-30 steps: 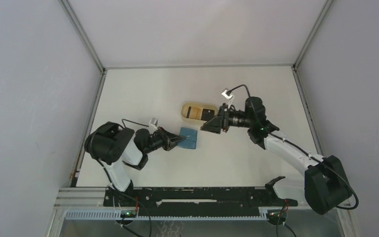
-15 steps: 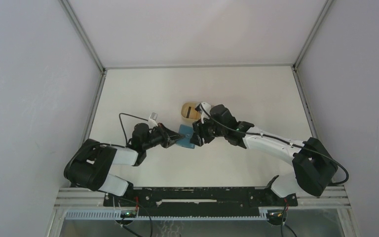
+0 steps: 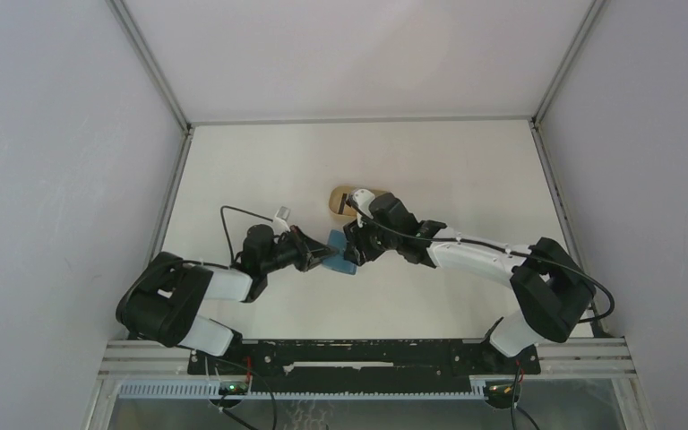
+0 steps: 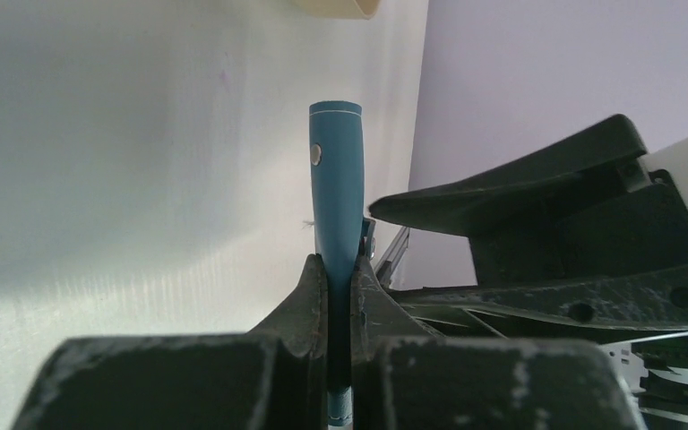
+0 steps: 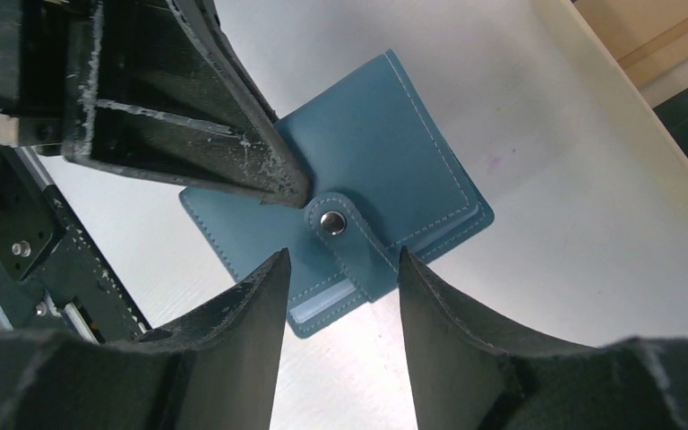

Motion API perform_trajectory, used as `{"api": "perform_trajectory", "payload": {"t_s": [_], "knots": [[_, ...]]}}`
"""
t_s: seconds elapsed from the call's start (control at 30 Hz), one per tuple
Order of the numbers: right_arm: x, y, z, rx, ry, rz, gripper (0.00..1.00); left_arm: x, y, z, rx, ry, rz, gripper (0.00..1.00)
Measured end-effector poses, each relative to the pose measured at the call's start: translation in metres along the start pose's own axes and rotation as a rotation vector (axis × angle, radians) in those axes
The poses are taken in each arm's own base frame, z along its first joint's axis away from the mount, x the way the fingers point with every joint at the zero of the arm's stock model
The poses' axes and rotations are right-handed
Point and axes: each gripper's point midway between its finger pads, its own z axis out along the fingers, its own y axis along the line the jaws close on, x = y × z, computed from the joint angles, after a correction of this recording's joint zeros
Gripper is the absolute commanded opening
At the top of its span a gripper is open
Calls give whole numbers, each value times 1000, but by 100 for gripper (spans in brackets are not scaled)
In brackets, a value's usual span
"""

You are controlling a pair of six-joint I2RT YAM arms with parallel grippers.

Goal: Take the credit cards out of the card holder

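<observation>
White tabletop (image 3: 260, 161) between pale walls sets the scene, and around its middle the left gripper (image 4: 339, 269) has its fingers pinched tight on one edge of the card holder (image 4: 335, 170), which the wrist view shows standing edge-on off the surface. The right gripper (image 5: 342, 258) is about half open and grips nothing, its fingers straddling the snap tab (image 5: 349, 237), which looks fastened. No credit cards show, so they are presumably inside. To do this step well, the right fingers should probably close on the free end of the tab alone and peel it off the stud, while the left grip holds firm so the holder does not twist out. The left arm lies folded low from the near-left corner. The right arm stretches long from the near-right corner, wrist tipped down over the holder. Just beyond, toward the far edge, sits a beige tray (image 3: 345, 195)
</observation>
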Motion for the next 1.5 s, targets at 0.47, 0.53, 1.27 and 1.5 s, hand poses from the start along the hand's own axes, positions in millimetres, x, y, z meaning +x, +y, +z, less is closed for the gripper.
{"api": "perform_trajectory", "payload": {"t_s": [0.47, 0.53, 1.27, 1.5], "knots": [[0, -5, 13, 12, -6, -10, 0, 0, -4, 8, 37, 0, -44, 0], [-1, -6, 12, 14, -8, -9, 0, 0, -4, 9, 42, -1, -54, 0], [-51, -70, -109, -253, -470, 443, 40, -1, -24, 8, 142, -16, -66, 0], [-58, 32, -68, -301, -288, 125, 52, 1, -21, 5, 107, -12, -57, 0]]}}
